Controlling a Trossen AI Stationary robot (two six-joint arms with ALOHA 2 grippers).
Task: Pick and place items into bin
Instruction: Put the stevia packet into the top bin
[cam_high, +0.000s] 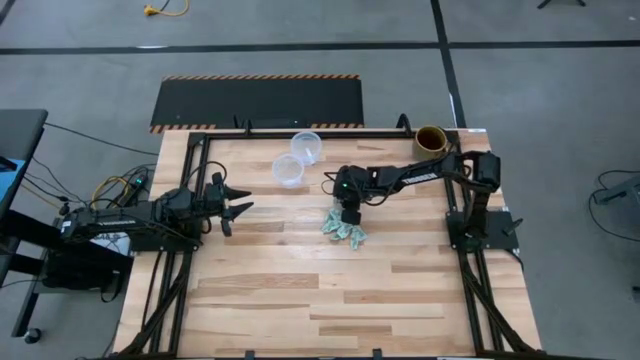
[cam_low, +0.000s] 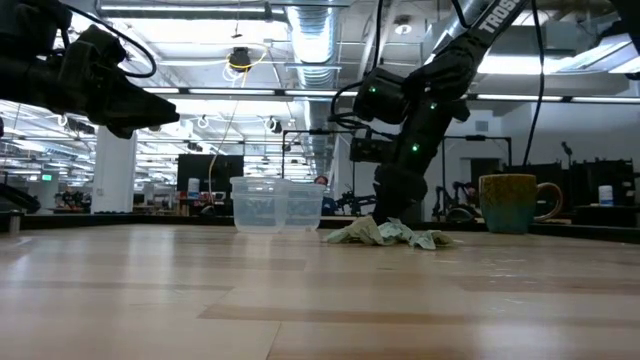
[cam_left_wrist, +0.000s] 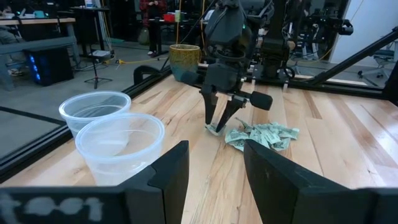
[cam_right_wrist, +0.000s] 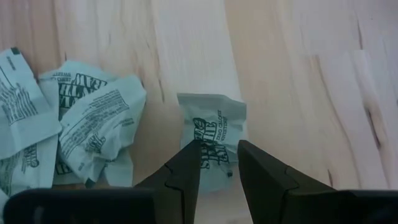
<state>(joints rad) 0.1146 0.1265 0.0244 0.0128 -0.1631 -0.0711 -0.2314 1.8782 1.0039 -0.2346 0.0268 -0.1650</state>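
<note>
Several pale green-and-white wrapped pieces lie in a loose pile (cam_high: 345, 232) (cam_low: 395, 233) (cam_left_wrist: 261, 135) on the table's middle. One piece (cam_right_wrist: 211, 121) lies flat a little apart from the rest (cam_right_wrist: 81, 124). My right gripper (cam_high: 350, 217) (cam_right_wrist: 214, 152) (cam_left_wrist: 216, 127) points down right over that single piece, open by a narrow gap, its tips low at the table. My left gripper (cam_high: 238, 207) (cam_left_wrist: 214, 149) waits open above the table's left part, facing the pile. My right gripper comes from above, pointing down, with one fingertip (cam_right_wrist: 189, 155) and the other (cam_right_wrist: 249, 155) over the near end (cam_right_wrist: 214, 146) of the single piece, which lies flat on the table. Whether the tips touch it, I cannot tell.
Two clear plastic cups (cam_high: 306, 145) (cam_high: 288, 170) (cam_left_wrist: 121, 146) stand upright toward the far edge, left of the right gripper. A brown mug (cam_high: 432, 137) (cam_low: 510, 203) stands at the far right corner. Black frame rails run along the table's sides. Bare wood lies toward the near edge.
</note>
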